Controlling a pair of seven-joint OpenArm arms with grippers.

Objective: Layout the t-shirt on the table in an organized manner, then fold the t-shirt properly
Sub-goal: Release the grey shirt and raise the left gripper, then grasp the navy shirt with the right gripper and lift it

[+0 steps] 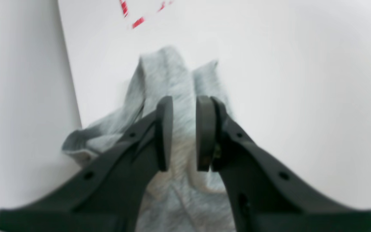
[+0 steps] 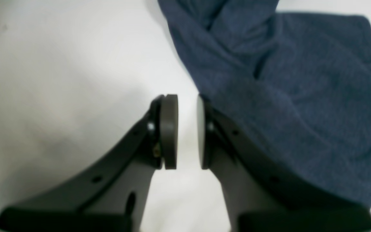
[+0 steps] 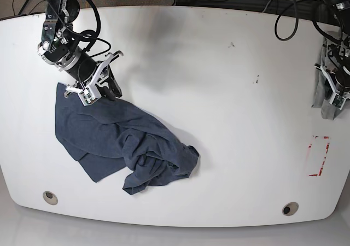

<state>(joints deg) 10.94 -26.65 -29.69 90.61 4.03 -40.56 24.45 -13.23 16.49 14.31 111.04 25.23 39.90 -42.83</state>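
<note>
Left wrist view: the left gripper (image 1: 184, 133) points down over a light grey cloth (image 1: 169, 80) that lies bunched at the edge of the white table (image 1: 301, 96); the grey fabric shows through the narrow gap between the two dark pads, but the jaws are well above the cloth, holding nothing. Red dashed marks (image 1: 134, 14) show on the tabletop beyond the cloth, and a paler surface lies past the table edge at the left. Right wrist view: the right gripper (image 2: 187, 132) stands over bare white tabletop (image 2: 60, 80), its pads parted by a small gap with only white surface between them, holding nothing; the dark blue t-shirt (image 2: 301, 96) lies crumpled just beside the right-hand finger. Base view: the glossy white table (image 3: 191, 65) has curved edges, one round hole (image 3: 50, 197) near the front left corner and another round hole (image 3: 290, 208) near the front right, a red-outlined rectangle (image 3: 319, 156) at the right, and a few dark specks. The t-shirt (image 3: 109, 142) lies rumpled on the left half of the table, with the right gripper (image 3: 101, 87) at its upper edge. The left gripper (image 3: 333, 93) is at the far right edge with the grey cloth (image 3: 319, 90) lying beneath it. Dark cables and flooring run behind the table.
</note>
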